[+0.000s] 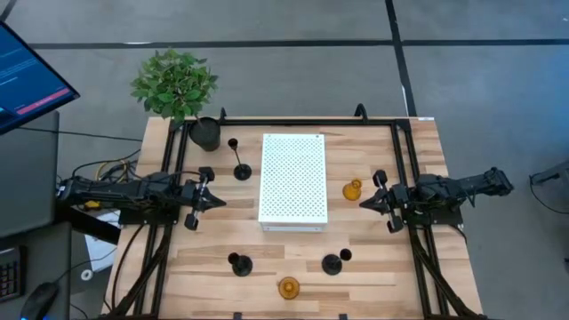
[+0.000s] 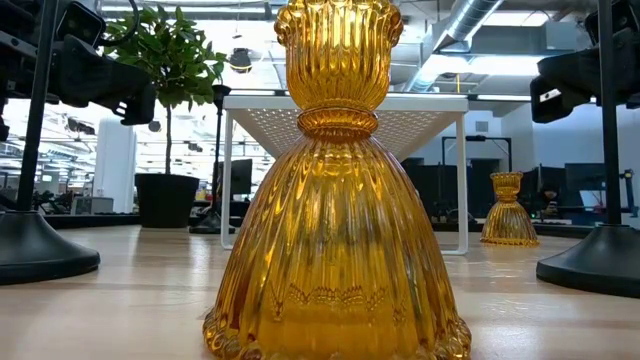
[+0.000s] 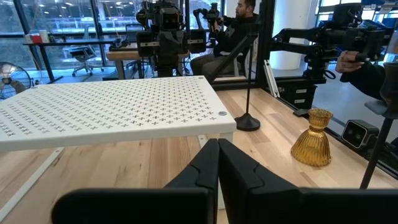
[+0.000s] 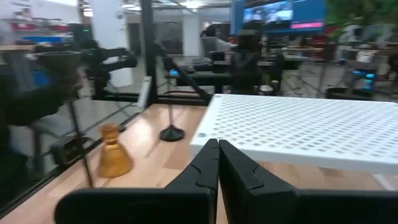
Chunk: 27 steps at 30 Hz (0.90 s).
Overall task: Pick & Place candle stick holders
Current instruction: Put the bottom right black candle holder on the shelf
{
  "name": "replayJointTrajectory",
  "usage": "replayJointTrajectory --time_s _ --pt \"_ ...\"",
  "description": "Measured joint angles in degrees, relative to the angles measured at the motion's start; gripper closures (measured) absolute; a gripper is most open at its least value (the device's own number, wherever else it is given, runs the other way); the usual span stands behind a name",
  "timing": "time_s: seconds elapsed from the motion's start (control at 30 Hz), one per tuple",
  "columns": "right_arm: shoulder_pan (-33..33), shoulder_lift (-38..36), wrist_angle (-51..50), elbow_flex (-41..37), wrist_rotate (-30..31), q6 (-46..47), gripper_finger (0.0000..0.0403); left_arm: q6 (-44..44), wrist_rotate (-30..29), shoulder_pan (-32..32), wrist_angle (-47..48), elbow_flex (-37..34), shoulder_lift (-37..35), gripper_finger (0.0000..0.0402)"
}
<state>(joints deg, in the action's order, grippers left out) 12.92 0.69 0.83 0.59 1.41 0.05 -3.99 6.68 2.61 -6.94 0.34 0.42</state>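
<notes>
1. The right gripper [image 1: 366,203] hangs at the table's right side, fingers pressed together and holding nothing. The nearest piece is a squat amber ribbed-glass candle holder [image 1: 353,189], upright, just beside its tip toward the white perforated metal stand [image 1: 292,178].
2. The left gripper [image 1: 220,202], likewise pinched closed and empty, sits across the stand; a tall thin-stemmed black holder [image 1: 241,169] stands near it.
3. A second amber holder [image 1: 288,287] sits at the near edge and stands large in the low view, hiding the middle of the table; I count only five holders.
</notes>
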Motion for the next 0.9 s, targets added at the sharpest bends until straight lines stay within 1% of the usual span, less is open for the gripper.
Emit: replayJointTrajectory --time_s 0.13,0.3,0.4,0.53,0.67,0.77,0.9 --pt "1.2 0.0 0.0 0.0 -4.3 1.2 0.0403 0.0 0.0 0.0 0.0 0.0 0.0 0.0394" --pt "3.5 0.1 -0.1 0.0 -4.6 5.0 0.0403 0.0 0.0 0.0 0.0 0.0 0.0 0.0394" --pt "4.9 1.0 -0.2 0.0 -4.1 5.0 0.0403 0.0 0.0 0.0 0.0 0.0 0.0 0.0394" --pt "6.1 3.3 0.1 0.0 -1.4 7.7 0.0403 0.0 0.0 0.0 -0.1 0.0 0.0 0.0394" --pt "6.8 8.2 3.4 0.0 0.3 9.8 0.0402 0.0 0.0 0.0 -0.4 0.0 0.0 0.0394" --pt "7.5 12.7 8.2 0.0 0.4 11.6 0.0385 0.0 0.0 0.0 -0.4 0.0 0.0 0.0394" --pt "9.1 19.3 13.5 0.0 0.1 12.1 0.0334 0.0 0.0 0.0 -0.4 0.0 0.0 0.0394"
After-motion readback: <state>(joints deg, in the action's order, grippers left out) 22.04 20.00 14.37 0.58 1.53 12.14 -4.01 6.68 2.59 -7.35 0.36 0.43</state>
